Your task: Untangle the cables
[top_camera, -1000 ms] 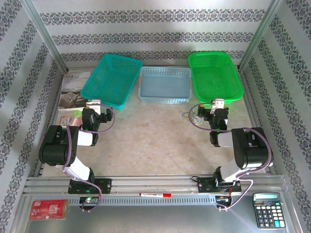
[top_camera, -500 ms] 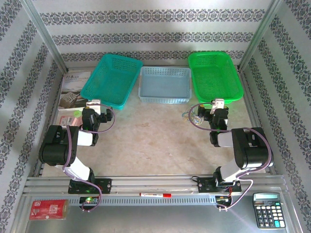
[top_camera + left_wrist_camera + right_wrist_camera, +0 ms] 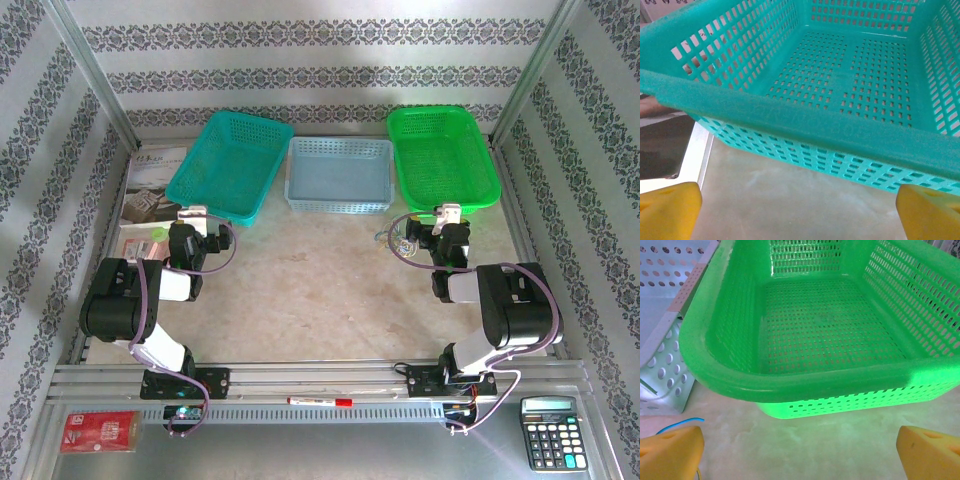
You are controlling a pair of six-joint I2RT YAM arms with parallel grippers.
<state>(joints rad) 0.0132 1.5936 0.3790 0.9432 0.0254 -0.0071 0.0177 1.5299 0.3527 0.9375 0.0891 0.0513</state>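
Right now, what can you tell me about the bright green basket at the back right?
The green basket is a bright, glossy plastic tray, rectangular with rounded corners and a thick rolled rim. Its walls and floor are pierced with small slots. It sits open side up and empty on the table, close against the pale blue basket; whether they touch is unclear. The right end effector faces its near wall, apart from it.

Three baskets stand packed side by side along the far edge of the table point(image 3: 300, 290): teal basket point(image 3: 232, 160) left, pale blue basket point(image 3: 340, 175) middle, green basket point(image 3: 442, 155) right. The table's middle, between the two arms, lies bare. The teal basket's near rim blocks the way just beyond the left gripper point(image 3: 800, 210); the green basket's rim does likewise beyond the right gripper point(image 3: 800, 452). A tangle of cables point(image 3: 395, 240) lies just left of the right gripper.
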